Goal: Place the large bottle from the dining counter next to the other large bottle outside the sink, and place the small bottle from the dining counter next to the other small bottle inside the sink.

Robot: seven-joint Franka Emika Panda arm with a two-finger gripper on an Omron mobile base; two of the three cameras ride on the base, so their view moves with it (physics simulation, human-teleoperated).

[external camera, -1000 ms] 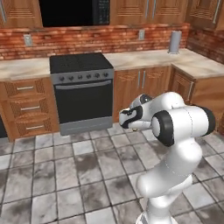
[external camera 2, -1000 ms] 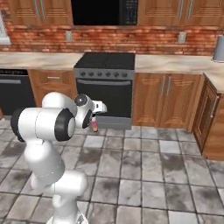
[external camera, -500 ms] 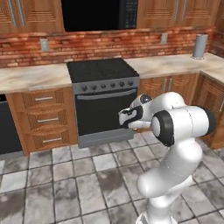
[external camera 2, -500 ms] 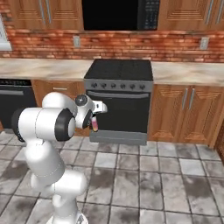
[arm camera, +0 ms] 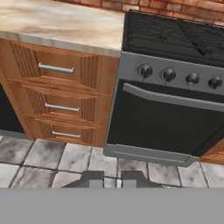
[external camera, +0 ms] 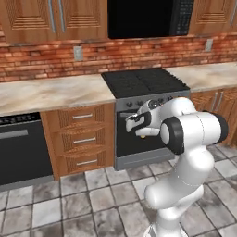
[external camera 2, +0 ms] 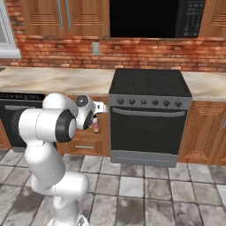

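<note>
My gripper (external camera: 139, 131) is folded in close to the arm, at chest height in front of the oven. It is shut on the small bottle (external camera: 142, 134), a tiny pink and yellow thing that hangs below the fingers (external camera 2: 95, 125). In the hand view the two dark fingertips (arm camera: 92, 177) stand close together at the bottom, and the bottle between them is hidden. The sink, both large black bottles and the dining counter are out of view.
A black oven (external camera: 139, 134) with a cooktop (external camera 2: 149, 81) stands ahead, under a dark microwave (external camera 2: 152, 17). Left of it are wooden drawers (arm camera: 61, 92), a beige stone counter (external camera: 51, 92) and a dishwasher (external camera: 21, 148). Grey floor tiles (external camera 2: 145, 185) lie open in front.
The whole picture has shifted right in both base views, so the base is driving left along the cabinets. The arm keeps its folded pose with the small bottle held.
</note>
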